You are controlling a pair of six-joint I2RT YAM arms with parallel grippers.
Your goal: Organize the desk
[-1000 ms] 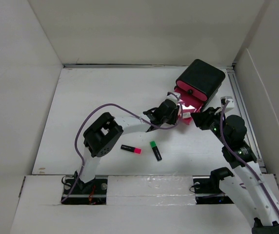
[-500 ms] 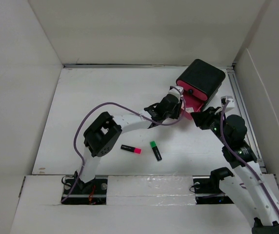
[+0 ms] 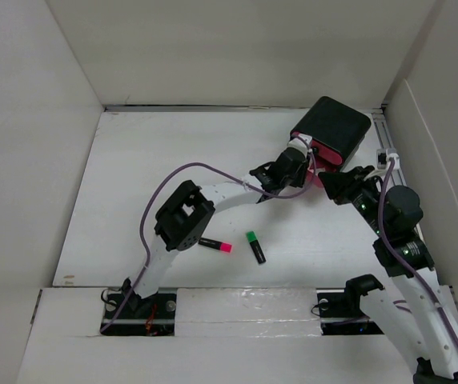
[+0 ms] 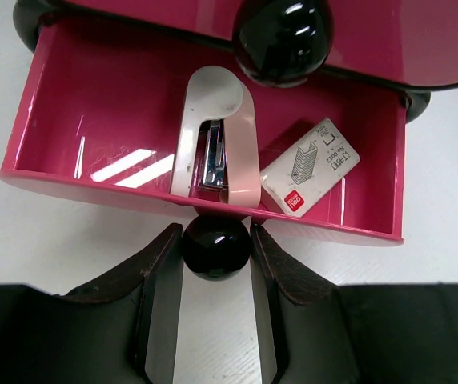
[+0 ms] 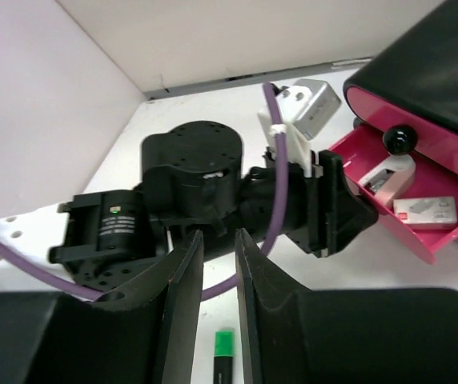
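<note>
The desk (image 3: 173,160) is lying beneath both claws. The left gripper (image 4: 217,240), clamped on the knob (image 4: 217,248), is pushing the pink drawer (image 4: 93,112) ahead of it farther inward, finishing the stowing step. The right gripper (image 5: 220,240) beside it is hovering slightly parted, empty.

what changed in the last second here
The left gripper, jaws clamped on the round black knob, pushed the open pink plastic drawer partway back into the black box, away from the arm bases. The right gripper rose a little. The black pink-capped highlighter and black green-capped highlighter lay unmoved on the white desk.
</note>
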